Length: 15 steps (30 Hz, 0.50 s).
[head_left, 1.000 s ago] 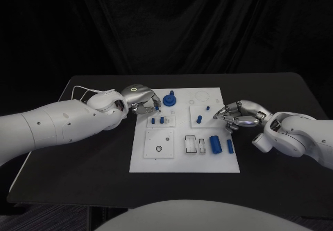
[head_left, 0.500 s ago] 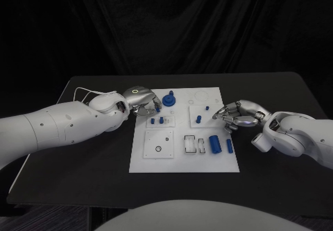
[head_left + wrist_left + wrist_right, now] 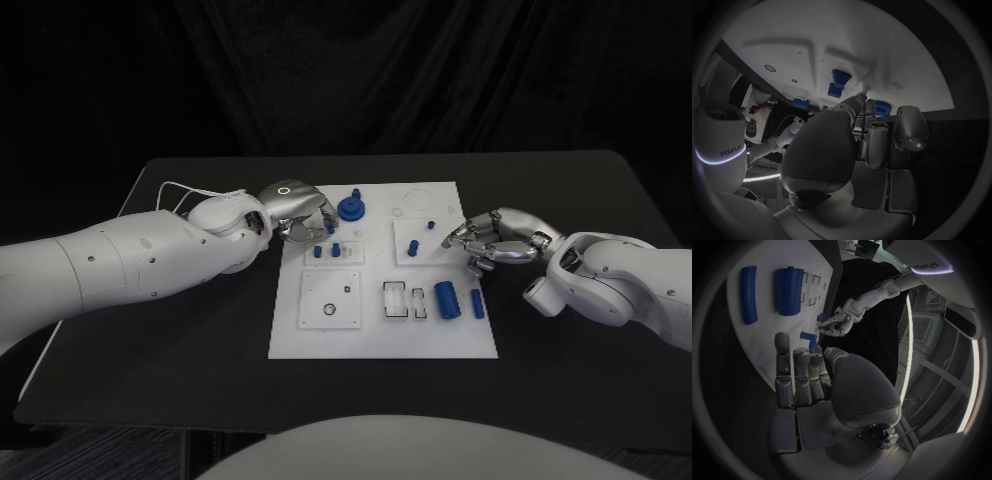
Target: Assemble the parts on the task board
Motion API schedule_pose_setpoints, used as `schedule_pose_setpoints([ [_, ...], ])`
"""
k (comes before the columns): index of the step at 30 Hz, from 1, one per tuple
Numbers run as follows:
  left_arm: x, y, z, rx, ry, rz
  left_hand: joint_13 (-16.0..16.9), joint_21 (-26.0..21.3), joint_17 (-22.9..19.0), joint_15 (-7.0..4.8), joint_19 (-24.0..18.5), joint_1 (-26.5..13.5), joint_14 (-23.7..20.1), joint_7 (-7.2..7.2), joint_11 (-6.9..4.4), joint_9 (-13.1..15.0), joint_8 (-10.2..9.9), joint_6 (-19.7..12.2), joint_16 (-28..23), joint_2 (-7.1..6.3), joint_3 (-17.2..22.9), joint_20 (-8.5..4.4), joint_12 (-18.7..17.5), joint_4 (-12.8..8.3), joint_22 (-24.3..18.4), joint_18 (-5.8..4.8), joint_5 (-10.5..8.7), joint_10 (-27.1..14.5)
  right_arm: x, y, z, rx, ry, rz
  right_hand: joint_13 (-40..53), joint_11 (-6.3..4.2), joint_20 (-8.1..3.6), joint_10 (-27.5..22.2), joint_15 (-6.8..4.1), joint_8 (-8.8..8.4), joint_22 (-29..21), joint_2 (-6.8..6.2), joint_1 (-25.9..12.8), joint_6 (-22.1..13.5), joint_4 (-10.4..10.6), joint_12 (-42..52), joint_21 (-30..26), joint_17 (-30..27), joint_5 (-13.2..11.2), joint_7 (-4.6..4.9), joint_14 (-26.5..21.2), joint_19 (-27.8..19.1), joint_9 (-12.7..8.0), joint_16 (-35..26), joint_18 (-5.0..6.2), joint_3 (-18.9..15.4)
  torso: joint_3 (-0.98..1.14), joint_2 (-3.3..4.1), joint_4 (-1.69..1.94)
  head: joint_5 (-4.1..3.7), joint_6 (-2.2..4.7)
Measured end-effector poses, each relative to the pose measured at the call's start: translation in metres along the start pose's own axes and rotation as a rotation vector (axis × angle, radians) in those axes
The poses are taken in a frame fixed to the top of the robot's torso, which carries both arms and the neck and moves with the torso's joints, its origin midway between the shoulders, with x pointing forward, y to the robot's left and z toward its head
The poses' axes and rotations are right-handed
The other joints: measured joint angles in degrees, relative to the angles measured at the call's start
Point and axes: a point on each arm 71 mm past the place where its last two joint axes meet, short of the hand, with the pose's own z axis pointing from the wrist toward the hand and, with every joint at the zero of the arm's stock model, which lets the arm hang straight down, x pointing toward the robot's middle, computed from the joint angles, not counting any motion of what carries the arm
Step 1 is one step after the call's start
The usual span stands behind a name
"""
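Over the task board's [image 3: 382,340] far left edge, the left hand [image 3: 296,210] hovers just beside two small upright pegs [image 3: 327,250], fingers curled, contents indeterminate; right hand [image 3: 490,240] likewise curled.

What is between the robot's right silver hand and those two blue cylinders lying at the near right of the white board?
Nothing visible. The right hand hovers over the white task board's right edge, and the two blue cylinders lie nearer the robot, with bare board between. The right wrist view shows the same open stretch.
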Motion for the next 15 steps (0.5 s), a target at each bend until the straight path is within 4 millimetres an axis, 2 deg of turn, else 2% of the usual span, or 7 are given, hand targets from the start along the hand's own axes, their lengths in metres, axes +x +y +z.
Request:
schedule_pose_setpoints([
  [9, 0.0010, -0.0004, 0.0018, -0.001, 0.008, -0.001, 0.00, -0.75, -0.54, 0.20, -0.21, 0.00, -0.21, 0.00, 0.00, 0.00, -0.10, -0.01, -0.46, 0.00, 0.00, 0.21, -0.06, 0.00, 0.00, 0.00, -0.01, 0.00, 0.0006, 0.0002, 0.0007, 0.000, 0.003, 0.000, 0.00, 0.00, 0.00, 0.00, 0.00, 0.00, 0.00, 0.00, 0.00, 0.00, 0.00, 0.00, 0.00, -0.07, 0.00, 0.00, 0.00, 0.00, 0.00, 0.00, 0.00, 0.00, -0.02, 0.01, 0.03, 0.14, 0.00],
  [15, 0.0016, 0.0003, 0.0021, -0.009, 0.019, -0.003, -0.33, -2.91, -2.11, 0.30, -1.14, -0.84, -1.14, -0.45, 0.31, -0.38, -1.23, -2.17, -1.40, -0.36, -0.28, 0.50, -1.60, -0.04, 0.00, 0.00, -1.44, -0.31, 0.0007, 0.0002, 0.0007, 0.000, 0.004, 0.001, 0.00, 0.00, 0.00, 0.00, 0.00, 0.00, 0.00, 0.00, 0.00, 0.00, 0.00, 0.00, 0.00, -0.07, 0.00, 0.00, 0.00, 0.00, 0.00, 0.00, -0.01, 0.00, -0.02, 0.02, 0.03, 0.10, 0.00],
])
